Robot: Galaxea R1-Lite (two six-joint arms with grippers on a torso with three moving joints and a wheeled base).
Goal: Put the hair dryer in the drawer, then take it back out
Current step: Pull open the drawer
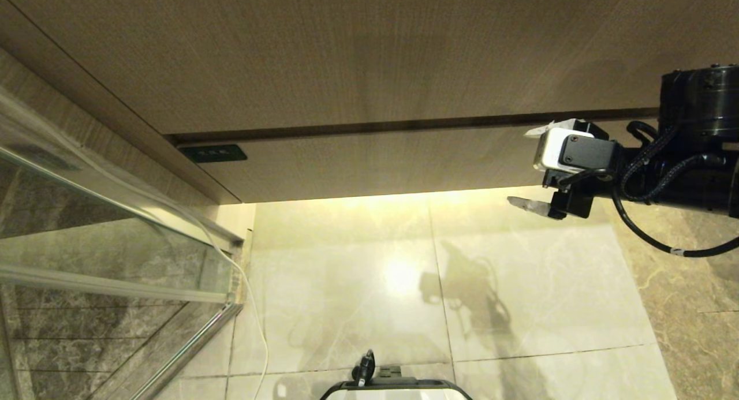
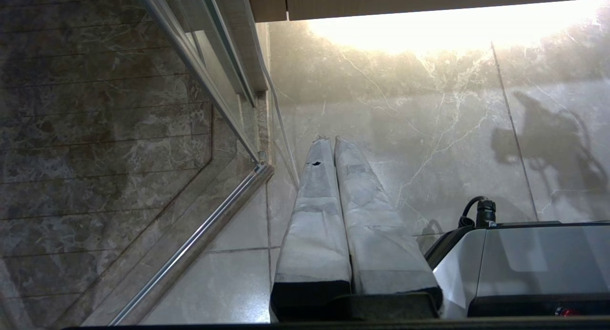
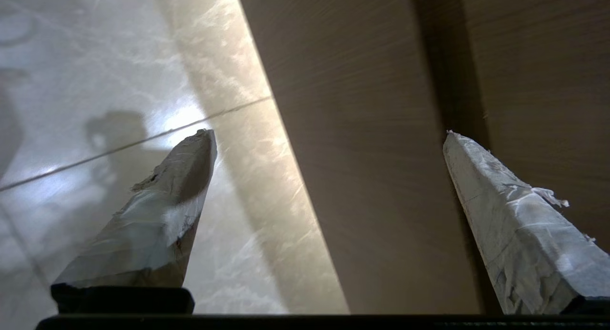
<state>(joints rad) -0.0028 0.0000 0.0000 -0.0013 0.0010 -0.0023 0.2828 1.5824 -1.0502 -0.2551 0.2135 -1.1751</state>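
The drawer point(image 1: 375, 163) is pushed in, and its flat light-wood front carries a small dark label plate point(image 1: 212, 153) at the left end. My right gripper point(image 1: 534, 166) hovers in front of the drawer's right end, open and holding nothing. In the right wrist view the gripper point(image 3: 329, 135) has its taped fingers wide apart, with the drawer front point(image 3: 362, 177) between them. The hair dryer is out of view. My left gripper point(image 2: 332, 140) hangs parked over the floor, shut and empty.
A taller plain wood panel point(image 1: 346, 53) rises above the drawer. A glass shower door with a metal frame point(image 1: 115, 238) stands at the left, and a thin white cord point(image 1: 254, 307) runs down beside it. Glossy marble floor point(image 1: 404, 273) lies below, and the robot's base point(image 1: 398, 388) shows at the bottom.
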